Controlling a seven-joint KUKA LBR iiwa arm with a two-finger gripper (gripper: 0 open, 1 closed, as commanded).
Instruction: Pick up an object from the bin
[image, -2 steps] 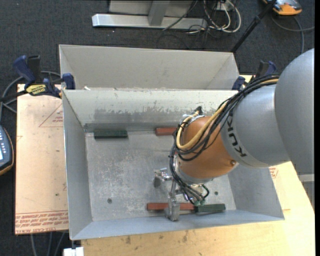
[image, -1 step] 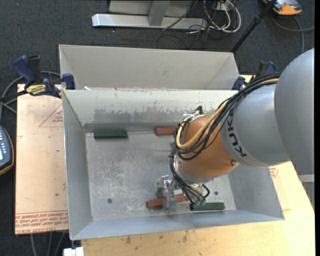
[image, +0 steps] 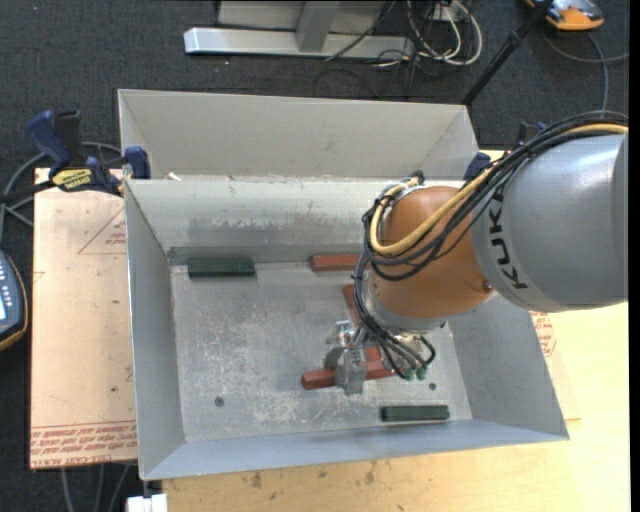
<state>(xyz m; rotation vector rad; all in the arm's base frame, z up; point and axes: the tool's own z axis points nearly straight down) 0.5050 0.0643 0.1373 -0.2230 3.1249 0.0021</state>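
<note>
The gripper sits over the red bar; whether it is open or closed cannot be determined. A shallow grip may let the bar slip.

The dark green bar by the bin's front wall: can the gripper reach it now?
Probably yes: the dark green bar lies flat with nothing on it, close beside the gripper, though the front wall is near.
</note>
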